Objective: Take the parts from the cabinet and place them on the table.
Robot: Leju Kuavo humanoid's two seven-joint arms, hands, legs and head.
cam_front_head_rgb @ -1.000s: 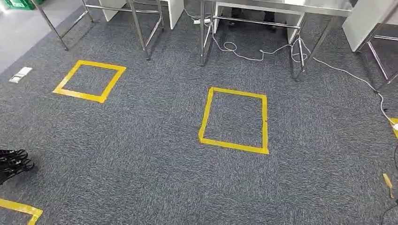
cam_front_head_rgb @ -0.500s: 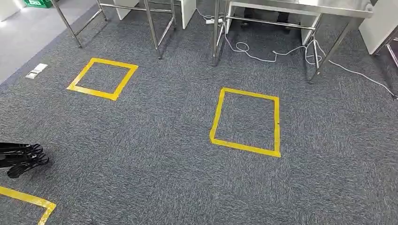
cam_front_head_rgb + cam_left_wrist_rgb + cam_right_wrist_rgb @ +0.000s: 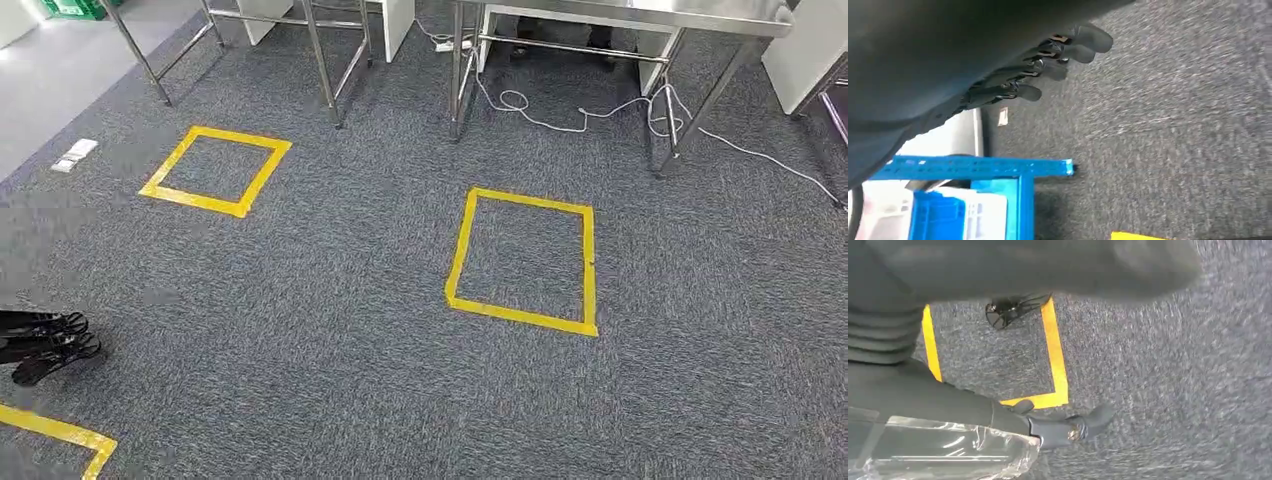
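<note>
My right hand (image 3: 998, 412) is open and empty above the grey carpet. At the head view's left edge hangs my left hand (image 3: 45, 343), low over the floor. Its dark fingers (image 3: 1048, 57) are spread with nothing in them. Close to that hand stands the blue cabinet frame (image 3: 973, 167), holding a blue bin (image 3: 935, 220). A steel table (image 3: 620, 15) stands at the far side of the carpet.
Two yellow tape squares (image 3: 525, 260) (image 3: 215, 170) mark the carpet ahead, and a third tape corner (image 3: 60, 432) lies near my left hand. White cables (image 3: 590, 110) trail between the steel table legs (image 3: 457, 75). A floor socket plate (image 3: 75, 154) sits at the far left.
The whole floor picture has shifted right and slightly down, so the camera has moved. My left hand stays at the left edge, hanging as before.
</note>
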